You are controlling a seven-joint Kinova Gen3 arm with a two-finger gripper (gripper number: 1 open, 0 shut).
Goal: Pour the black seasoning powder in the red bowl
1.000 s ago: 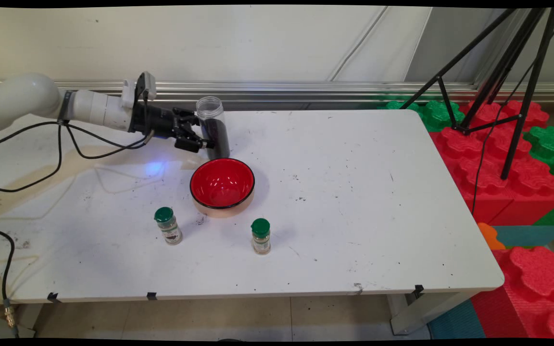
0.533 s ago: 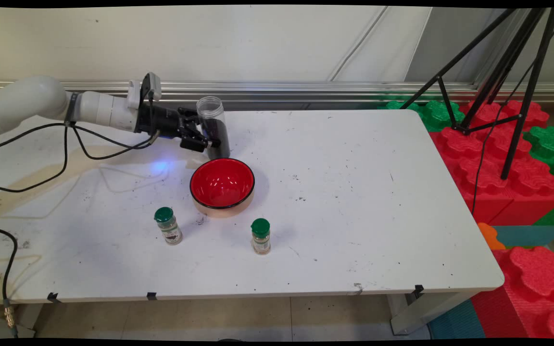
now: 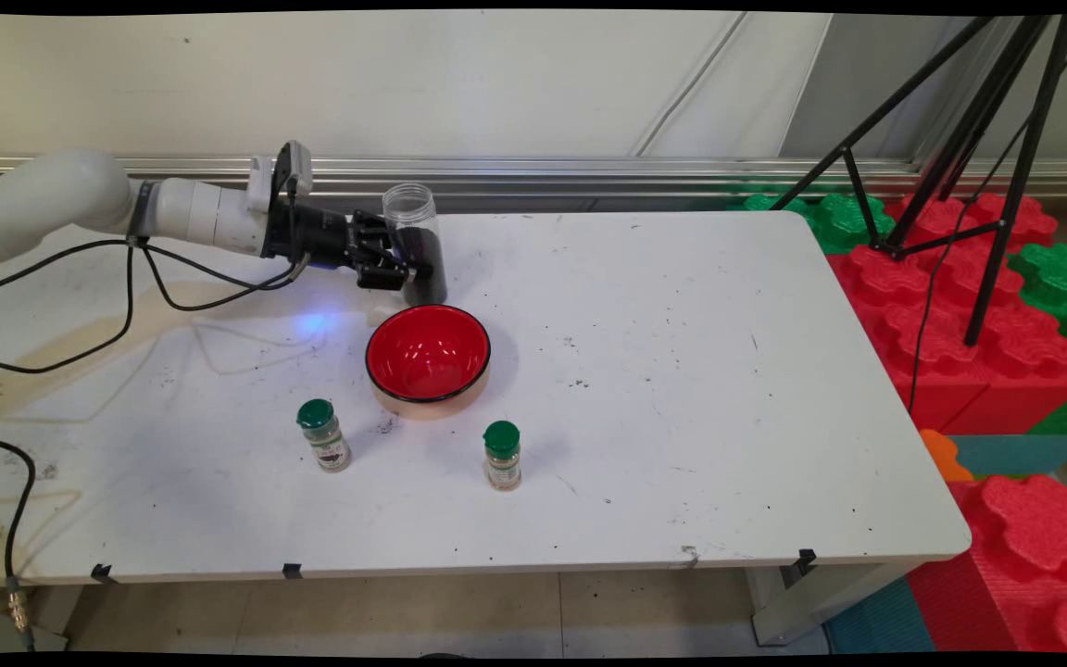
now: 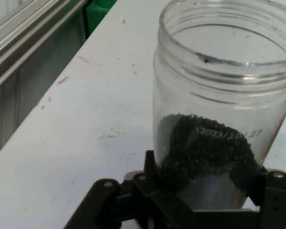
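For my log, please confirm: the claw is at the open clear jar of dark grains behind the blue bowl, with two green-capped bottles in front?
Not quite: the bowl is red, not blue, as the main view shows. The rest holds: the claw is at the jar, with two green-capped bottles in front.

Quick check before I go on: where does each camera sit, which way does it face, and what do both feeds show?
Main view: fixed above the table's near side, looking across the white table to the wall; arm enters from the left.
Hand view: on the hand, looking along the fingers at the open jar; black linkage at the bottom edge.
Shared: the jar of dark grains between the fingers of the hand, and the table.
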